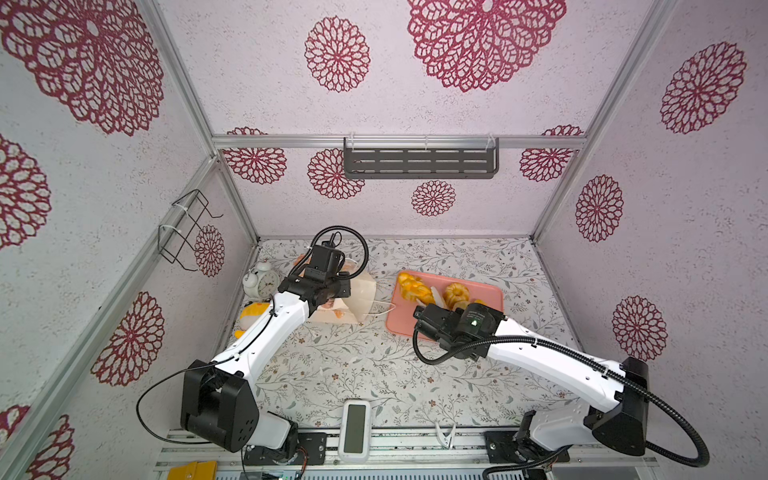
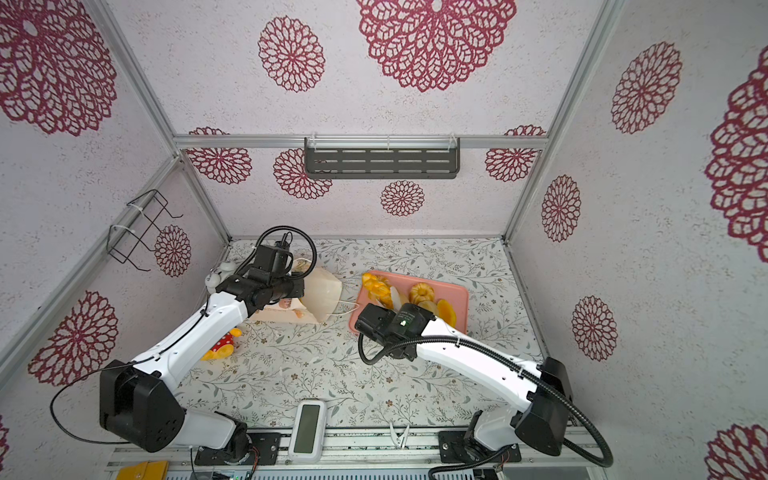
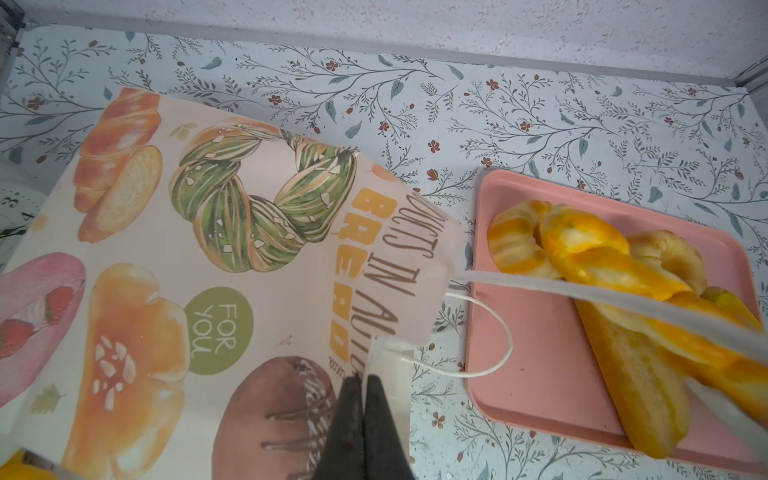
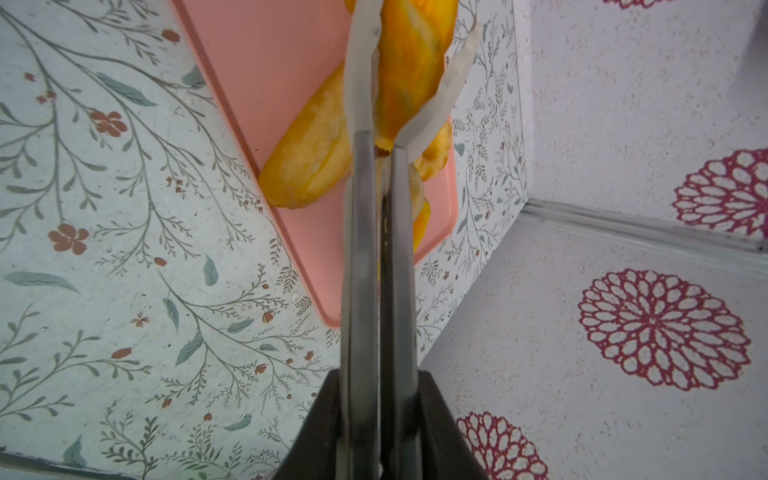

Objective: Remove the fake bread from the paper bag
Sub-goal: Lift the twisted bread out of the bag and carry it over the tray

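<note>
Fake bread (image 1: 456,292) is being borne by the pink tray (image 1: 491,291) near the desk's (image 1: 374,365) back edge, one twisted loaf (image 3: 582,257) being grasped by the right hand (image 4: 395,104); the paper bag (image 3: 208,249), near the back-left corner, is being pinched by the left hand (image 3: 365,386).

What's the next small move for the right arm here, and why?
Probably lower and open the right pincer: it grips the twisted bread over the pink tray, where a long loaf already lies. The left pincer pinches the edge of the paper bag, so it need not move.
</note>
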Robot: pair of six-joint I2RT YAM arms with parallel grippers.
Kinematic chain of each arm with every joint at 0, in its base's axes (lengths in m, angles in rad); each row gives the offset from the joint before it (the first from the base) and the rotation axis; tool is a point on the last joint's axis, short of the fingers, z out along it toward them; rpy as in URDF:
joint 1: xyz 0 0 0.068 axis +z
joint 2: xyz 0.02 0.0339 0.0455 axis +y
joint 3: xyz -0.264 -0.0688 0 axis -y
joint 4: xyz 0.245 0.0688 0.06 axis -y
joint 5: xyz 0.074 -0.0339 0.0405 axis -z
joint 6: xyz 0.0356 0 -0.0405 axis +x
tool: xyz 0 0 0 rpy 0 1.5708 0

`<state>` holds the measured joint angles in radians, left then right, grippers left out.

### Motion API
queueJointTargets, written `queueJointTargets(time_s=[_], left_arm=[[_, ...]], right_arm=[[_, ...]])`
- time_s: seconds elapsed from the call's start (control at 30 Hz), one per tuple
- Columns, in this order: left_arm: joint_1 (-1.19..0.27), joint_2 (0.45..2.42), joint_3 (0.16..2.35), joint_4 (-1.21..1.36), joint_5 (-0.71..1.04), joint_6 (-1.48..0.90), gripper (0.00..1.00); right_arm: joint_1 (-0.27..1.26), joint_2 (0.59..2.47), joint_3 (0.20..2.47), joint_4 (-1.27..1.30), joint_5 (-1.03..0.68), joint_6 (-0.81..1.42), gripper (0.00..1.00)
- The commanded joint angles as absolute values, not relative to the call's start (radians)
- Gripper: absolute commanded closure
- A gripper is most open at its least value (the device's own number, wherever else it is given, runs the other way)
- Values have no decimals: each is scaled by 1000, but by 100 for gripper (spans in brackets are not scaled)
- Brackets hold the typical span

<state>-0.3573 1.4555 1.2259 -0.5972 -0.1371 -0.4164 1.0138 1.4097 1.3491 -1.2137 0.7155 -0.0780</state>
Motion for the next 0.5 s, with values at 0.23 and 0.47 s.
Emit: queueJointTargets(time_s=[0.23,0.47], left_arm=[[-349,1432,1236,-613,-129,-418,100],[-349,1404,1206,-613,-122,-398,100]], right_arm=[[921,1401,1428,-1326,792,46,100],[887,1490,1545,-1403,772,38,100]])
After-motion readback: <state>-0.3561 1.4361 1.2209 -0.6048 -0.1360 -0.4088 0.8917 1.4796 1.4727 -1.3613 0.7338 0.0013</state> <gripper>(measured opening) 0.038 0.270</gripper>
